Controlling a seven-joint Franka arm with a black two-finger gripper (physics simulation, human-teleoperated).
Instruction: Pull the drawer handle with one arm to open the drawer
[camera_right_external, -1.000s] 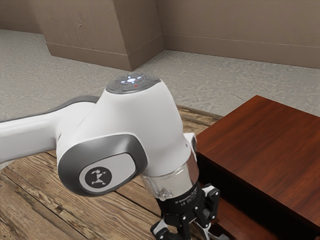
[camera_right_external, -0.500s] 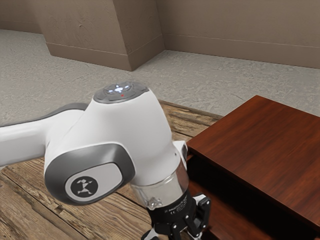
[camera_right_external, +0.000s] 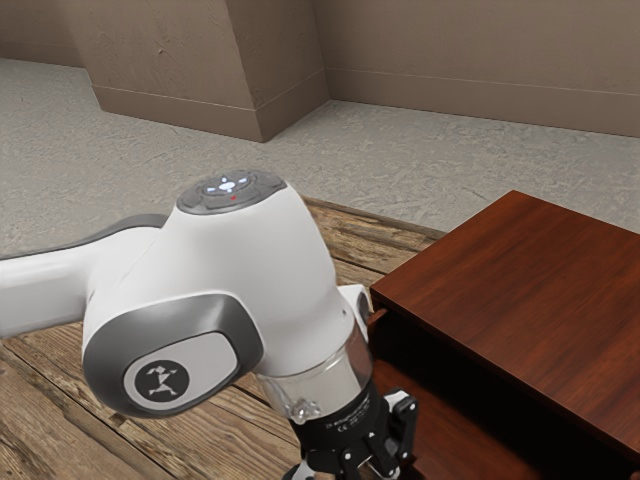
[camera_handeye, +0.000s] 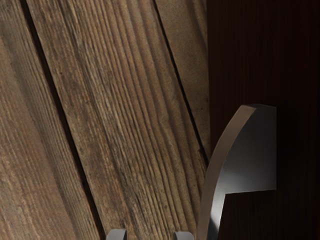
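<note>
1. Since a second ago, the arm (camera_right_external: 220, 300) has been shifted toward the exterior view's left and lower.
2. The hand (camera_right_external: 352, 445) is held low at the cabinet's (camera_right_external: 520, 290) front, above the desk (camera_right_external: 60, 400); whether it is clenched or released cannot be told.
3. The drawer handle (camera_handeye: 240, 160), a curved grey bar, is seen just beside the hand, its long axis lying along the dark drawer front (camera_handeye: 265, 60).

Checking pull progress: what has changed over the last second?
The arm has drawn back toward the exterior view's left and slightly down, carrying the hand with it. The drawer seems to have come out of the cabinet the same way, widening the dark gap above it. The cabinet itself and the plank table stayed put.
</note>
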